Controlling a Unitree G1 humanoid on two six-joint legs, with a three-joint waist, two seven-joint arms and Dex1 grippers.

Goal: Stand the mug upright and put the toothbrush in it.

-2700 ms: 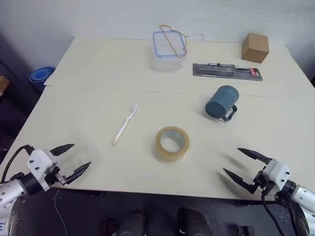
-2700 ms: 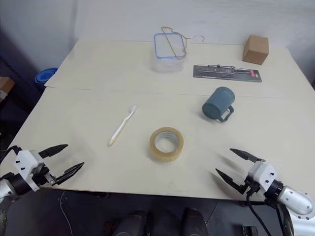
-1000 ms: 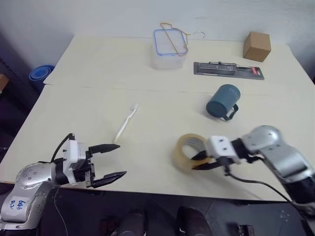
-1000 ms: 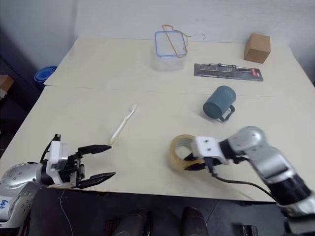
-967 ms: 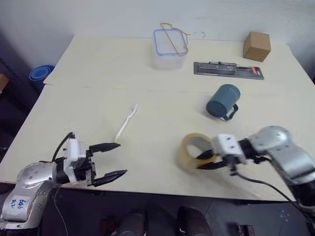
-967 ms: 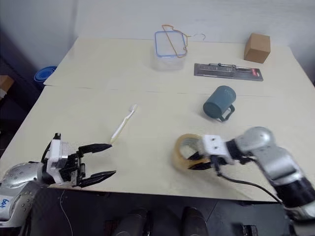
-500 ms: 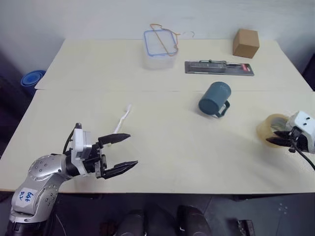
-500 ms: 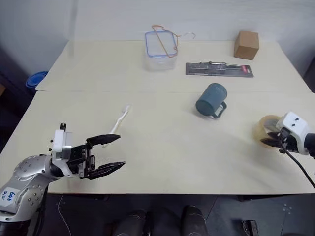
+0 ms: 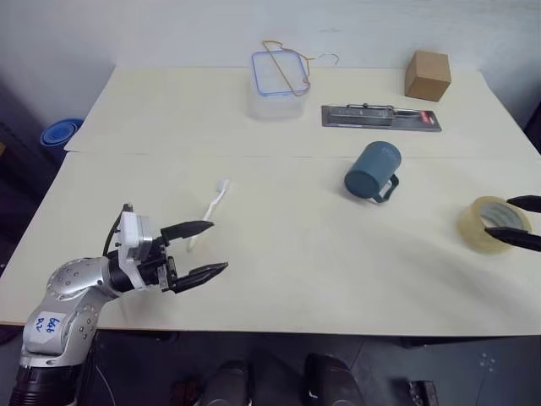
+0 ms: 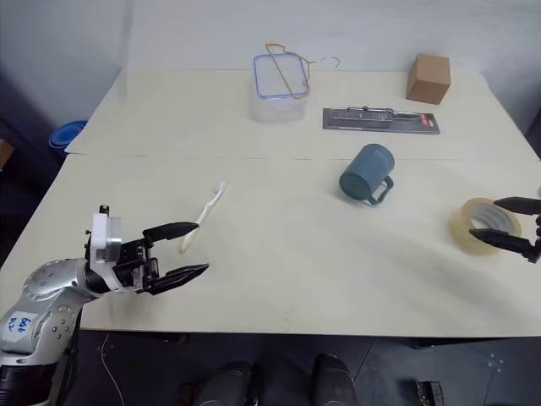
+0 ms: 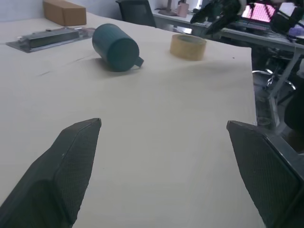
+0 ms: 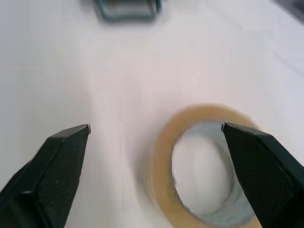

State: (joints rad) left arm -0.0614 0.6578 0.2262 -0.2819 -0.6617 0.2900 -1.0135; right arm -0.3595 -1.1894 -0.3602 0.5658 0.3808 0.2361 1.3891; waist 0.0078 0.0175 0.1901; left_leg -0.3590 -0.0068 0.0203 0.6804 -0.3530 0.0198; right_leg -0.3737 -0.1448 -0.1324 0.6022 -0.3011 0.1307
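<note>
The dark teal mug [image 9: 372, 171] lies on its side right of the table's middle, its handle toward me. The white toothbrush [image 9: 215, 201] lies flat on the left half, head away from me. My left gripper [image 9: 218, 246] is open just short of the toothbrush's handle end, and one finger overlaps that end in the head views. I cannot tell whether it touches. My right gripper [image 9: 500, 218] is open at the right edge, over the tan tape roll [image 9: 489, 224], which lies flat on the table. The left wrist view shows the mug [image 11: 115, 48] and the tape roll [image 11: 188, 46] beyond it.
At the back stand a clear box with a blue rim [image 9: 277, 83] with a wire hanger [image 9: 287, 59] on it, a flat grey package [image 9: 380, 117] and a cardboard box [image 9: 427, 75]. A blue bowl [image 9: 59, 134] sits off the table's left side.
My right gripper carried the tape roll from the middle to the right edge and has opened; the roll now lies flat. My left gripper moved slightly forward toward the toothbrush.
</note>
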